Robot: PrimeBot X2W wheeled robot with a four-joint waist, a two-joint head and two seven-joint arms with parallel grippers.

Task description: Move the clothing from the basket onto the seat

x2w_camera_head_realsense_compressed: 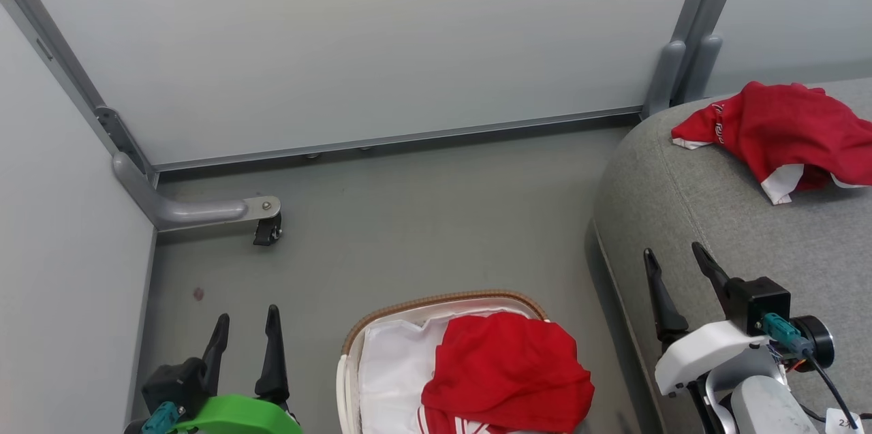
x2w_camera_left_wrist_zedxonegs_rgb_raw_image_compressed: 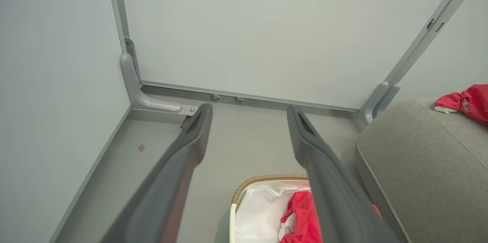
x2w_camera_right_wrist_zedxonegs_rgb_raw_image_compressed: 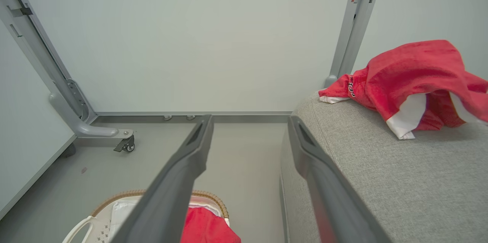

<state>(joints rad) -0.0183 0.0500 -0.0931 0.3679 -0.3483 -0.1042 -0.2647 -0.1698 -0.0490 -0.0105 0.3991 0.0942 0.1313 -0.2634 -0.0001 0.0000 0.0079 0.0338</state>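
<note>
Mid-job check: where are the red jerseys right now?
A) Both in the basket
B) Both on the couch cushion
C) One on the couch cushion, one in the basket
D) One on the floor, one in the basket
C: a red jersey lies crumpled on the grey couch cushion, while a second jersey sits in the laundry basket on its white liner.

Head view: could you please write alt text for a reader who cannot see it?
A red jersey lies in the basket on the floor, and a second jersey lies on the grey seat at right. The left gripper and right gripper stand open and empty.
</note>
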